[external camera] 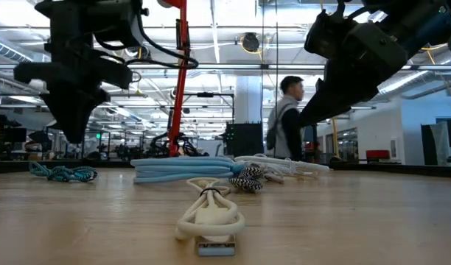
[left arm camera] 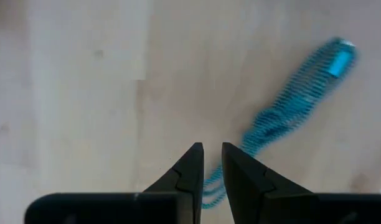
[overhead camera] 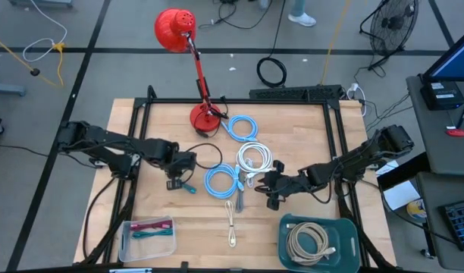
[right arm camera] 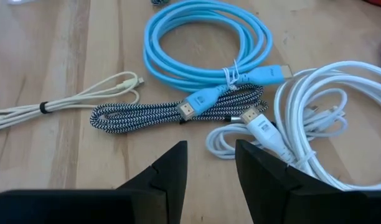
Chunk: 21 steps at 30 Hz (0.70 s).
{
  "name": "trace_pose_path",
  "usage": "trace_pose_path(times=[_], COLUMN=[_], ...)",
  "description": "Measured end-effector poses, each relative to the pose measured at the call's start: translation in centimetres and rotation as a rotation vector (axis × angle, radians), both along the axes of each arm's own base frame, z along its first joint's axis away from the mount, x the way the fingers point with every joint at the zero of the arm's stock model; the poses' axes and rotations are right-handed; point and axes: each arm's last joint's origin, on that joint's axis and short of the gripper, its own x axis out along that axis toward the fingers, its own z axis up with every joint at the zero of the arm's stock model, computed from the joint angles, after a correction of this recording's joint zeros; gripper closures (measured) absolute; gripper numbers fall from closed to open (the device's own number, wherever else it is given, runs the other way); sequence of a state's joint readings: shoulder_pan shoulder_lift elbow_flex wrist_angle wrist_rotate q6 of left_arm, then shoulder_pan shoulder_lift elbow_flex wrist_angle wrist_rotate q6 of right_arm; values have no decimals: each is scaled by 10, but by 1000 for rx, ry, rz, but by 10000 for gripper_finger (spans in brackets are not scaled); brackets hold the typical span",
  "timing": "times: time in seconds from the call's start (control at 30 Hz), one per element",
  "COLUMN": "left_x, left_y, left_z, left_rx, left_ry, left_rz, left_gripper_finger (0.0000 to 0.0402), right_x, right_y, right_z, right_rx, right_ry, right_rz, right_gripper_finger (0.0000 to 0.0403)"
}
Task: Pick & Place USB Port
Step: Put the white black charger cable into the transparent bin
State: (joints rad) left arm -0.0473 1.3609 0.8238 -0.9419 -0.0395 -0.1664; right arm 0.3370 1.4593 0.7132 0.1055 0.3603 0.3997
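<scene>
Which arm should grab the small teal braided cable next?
Left. The left gripper hangs right beside the teal braided cable, empty, fingers nearly closed. The right gripper hovers to the right of the black-and-white cable.

Both arms are dark, jointed and slim. The left gripper [left arm camera: 212, 163] and right gripper [right arm camera: 210, 158] each end in two matte black, wedge-shaped fingers tapering from a broad black base.

Your high view is evenly lit, shadows soft. In the low view, ceiling lights [external camera: 211, 29] backlight both arms into silhouettes; the cream cable [external camera: 209, 213] up front looks soft. Your left wrist view smears the teal cable [left arm camera: 290, 118] with blur.
</scene>
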Motion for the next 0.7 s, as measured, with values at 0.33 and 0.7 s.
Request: trace_pose_path(times=[0.33, 0.7], left_x=[6, 25], left_y=[-23, -27], left_z=[1, 7], left_rx=[-8, 69], left_ry=[-78, -294], left_rz=[-256, -200], left_gripper_finger=[267, 177], right_x=[-1, -2], right_y=[3, 7], right_z=[0, 0], right_rx=[29, 58], right_ry=[2, -3], right_rz=[-5, -21], right_gripper_finger=[275, 275])
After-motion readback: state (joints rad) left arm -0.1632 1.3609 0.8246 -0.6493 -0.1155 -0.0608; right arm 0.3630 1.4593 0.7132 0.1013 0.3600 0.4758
